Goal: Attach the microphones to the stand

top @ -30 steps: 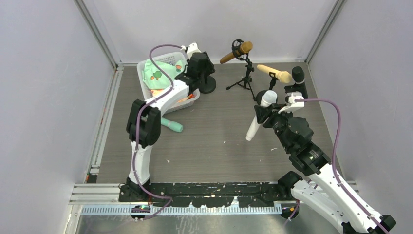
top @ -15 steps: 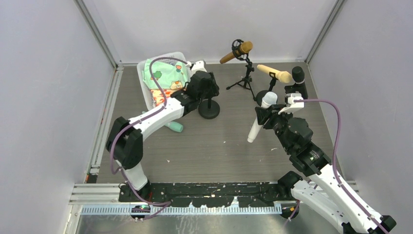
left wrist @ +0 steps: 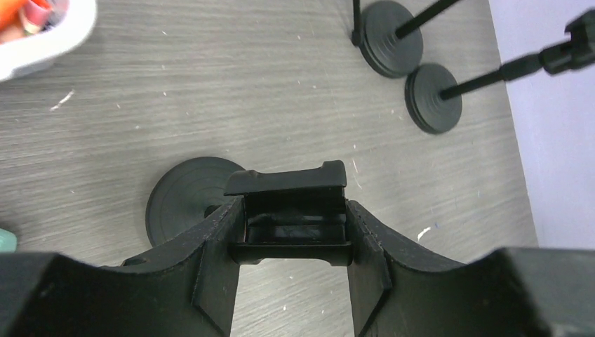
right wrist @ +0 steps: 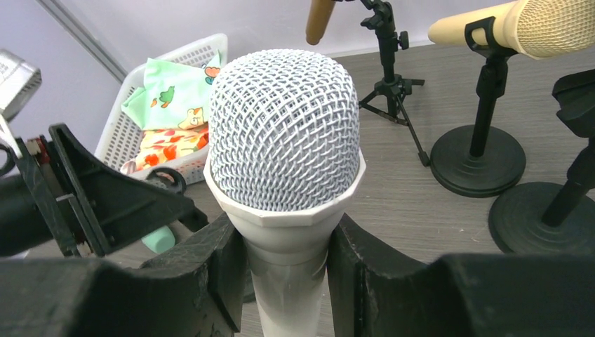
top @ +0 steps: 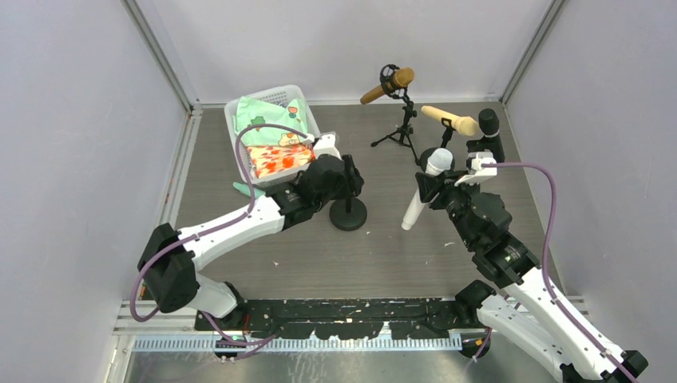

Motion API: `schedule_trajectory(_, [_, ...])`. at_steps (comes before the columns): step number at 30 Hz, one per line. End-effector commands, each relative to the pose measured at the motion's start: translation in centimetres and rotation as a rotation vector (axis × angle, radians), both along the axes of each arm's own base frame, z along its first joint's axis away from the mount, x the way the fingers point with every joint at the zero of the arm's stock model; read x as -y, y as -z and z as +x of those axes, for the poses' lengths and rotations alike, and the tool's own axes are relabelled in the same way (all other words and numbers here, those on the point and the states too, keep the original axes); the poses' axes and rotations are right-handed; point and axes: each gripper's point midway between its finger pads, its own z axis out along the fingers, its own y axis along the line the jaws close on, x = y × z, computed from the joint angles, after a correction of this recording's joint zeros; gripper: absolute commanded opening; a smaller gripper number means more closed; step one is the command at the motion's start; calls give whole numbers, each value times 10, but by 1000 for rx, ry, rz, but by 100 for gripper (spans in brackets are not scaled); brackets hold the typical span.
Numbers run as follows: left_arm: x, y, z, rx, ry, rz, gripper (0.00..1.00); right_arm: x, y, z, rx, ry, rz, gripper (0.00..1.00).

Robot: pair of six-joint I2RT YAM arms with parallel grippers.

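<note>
White mesh-headed microphone [right wrist: 284,140] sits clamped in the right gripper [right wrist: 286,253]; left gripper [left wrist: 295,225] clamps a black round-based stand [left wrist: 184,198]. Upper left, a white plastic basket [top: 271,91] holds patterned cloths [top: 275,136] on a grey wood-grain tabletop [top: 383,255].

A white lattice basket [top: 279,94] sits at the far left of the grey wood-grain surface [top: 367,255], close to the back corner. In it lie a mint-green printed cloth [top: 267,120] and, nearer, an orange-and-red patterned cloth [top: 275,159]. Pale walls [top: 80,159] enclose three sides.

Grey wood-grain tabletop [top: 383,255], pale lilac walls [top: 80,159]
</note>
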Motion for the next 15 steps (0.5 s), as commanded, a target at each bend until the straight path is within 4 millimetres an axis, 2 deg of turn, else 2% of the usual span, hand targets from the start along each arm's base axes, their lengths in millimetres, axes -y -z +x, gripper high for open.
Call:
schedule_trajectory(1, [13, -44, -5, 141, 47, -107, 24, -10, -25, 3, 85, -31, 78, 1])
schedule_trajectory(3, [13, -37, -5, 174, 74, -84, 28, -12, -23, 3, 87, -42, 86, 1])
schedule_trajectory(6, [10, -27, -5, 231, 99, -48, 39, -14, -31, 2, 130, -52, 116, 1])
schedule_trajectory(10, [4, -26, -6, 301, 116, -23, 69, -13, -37, 0, 165, -56, 135, 1])
schedule_trajectory(15, [-3, -30, -10, 403, 142, -22, 97, -13, -46, -2, 190, -63, 149, 1])
